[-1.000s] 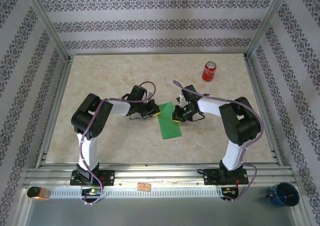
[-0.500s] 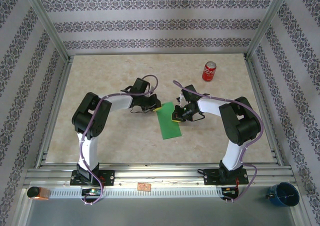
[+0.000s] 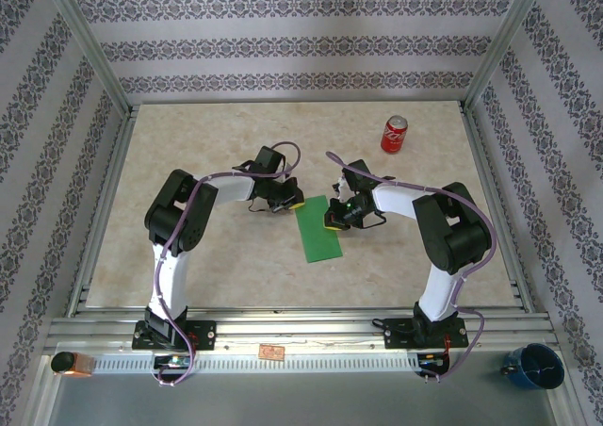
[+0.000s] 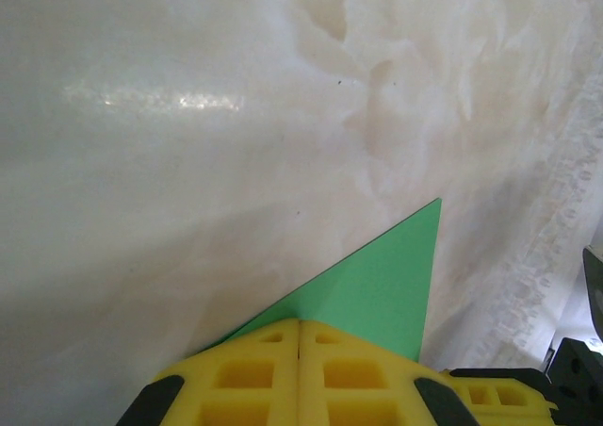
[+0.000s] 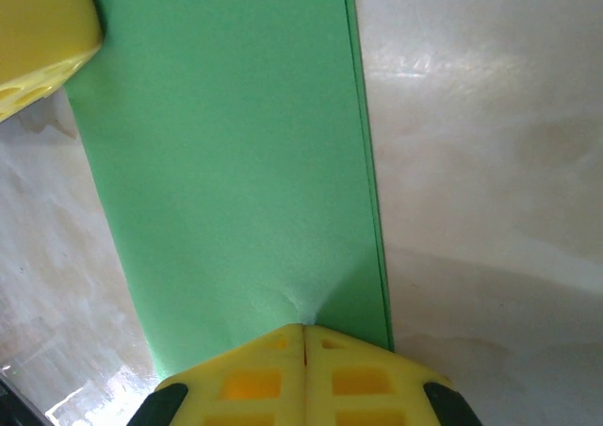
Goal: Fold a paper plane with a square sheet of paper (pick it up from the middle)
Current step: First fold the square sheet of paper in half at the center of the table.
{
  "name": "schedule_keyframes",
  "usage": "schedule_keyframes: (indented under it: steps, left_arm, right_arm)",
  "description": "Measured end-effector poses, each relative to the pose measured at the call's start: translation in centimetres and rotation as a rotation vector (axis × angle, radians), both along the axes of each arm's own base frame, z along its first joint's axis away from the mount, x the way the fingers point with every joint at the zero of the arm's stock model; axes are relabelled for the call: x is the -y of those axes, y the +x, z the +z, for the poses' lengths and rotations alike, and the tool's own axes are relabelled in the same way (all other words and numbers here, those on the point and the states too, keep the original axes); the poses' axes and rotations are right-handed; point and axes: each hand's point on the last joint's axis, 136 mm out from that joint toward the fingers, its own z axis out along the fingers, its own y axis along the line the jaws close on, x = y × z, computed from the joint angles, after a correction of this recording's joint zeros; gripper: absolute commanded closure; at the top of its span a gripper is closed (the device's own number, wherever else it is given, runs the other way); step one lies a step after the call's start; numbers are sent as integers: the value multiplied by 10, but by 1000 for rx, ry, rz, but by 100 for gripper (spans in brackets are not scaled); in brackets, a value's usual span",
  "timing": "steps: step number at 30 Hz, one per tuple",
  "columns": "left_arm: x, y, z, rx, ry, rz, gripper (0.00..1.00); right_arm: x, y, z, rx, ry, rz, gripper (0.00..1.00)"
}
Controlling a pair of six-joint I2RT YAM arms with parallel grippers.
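A: Your green paper [image 3: 317,229] lies flat on the table [image 3: 217,256], about in the middle between your two arms. It is folded into a long narrow strip. One short end points away from the arm bases and the other points toward them.

B: Yes, and your left gripper [image 3: 293,203] is at the far left corner of that strip. In the left wrist view its two yellow fingers [image 4: 254,369] are pressed together with no gap. The pointed green corner comes out just in front of the tips.

A: Your right gripper [image 3: 333,221] is on the other side, at the right long edge of the strip and about midway along it. Its fingers [image 5: 358,374] are together too. The paper makes a small wrinkle exactly where the tips touch it.

B: You can also see two layers along that right edge, one lying a little outside the other.

A: Whether any paper is caught between the tips, I cannot tell for either gripper. They look to be resting on the sheet.

B: Your red soda can [image 3: 394,135] stands upright near the far right corner of the table, well apart from the paper and from both grippers.
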Motion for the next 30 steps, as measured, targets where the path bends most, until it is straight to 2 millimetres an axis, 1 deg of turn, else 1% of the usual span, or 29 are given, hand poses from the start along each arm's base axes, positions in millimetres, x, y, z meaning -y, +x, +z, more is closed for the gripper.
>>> schedule_keyframes:
  steps: [6,9,17,22,26,30]
  left_arm:
    - [-1,1,0,-3,-3,3,94]
    - [-5,2,0,-8,-8,10,91]
    - [-8,3,0,-4,-70,10,88]
    - [-8,4,3,10,-78,9,83]
    - [-14,8,6,31,-74,21,78]
    - [-25,13,7,45,-57,50,78]
  right_arm:
    - [0,0,0,1,0,0,100]
    - [0,1,0,6,2,2,100]
    - [-1,2,0,11,4,2,100]
    - [0,2,0,10,5,1,100]
    - [1,2,0,8,8,2,100]
    - [2,2,0,10,10,8,100]
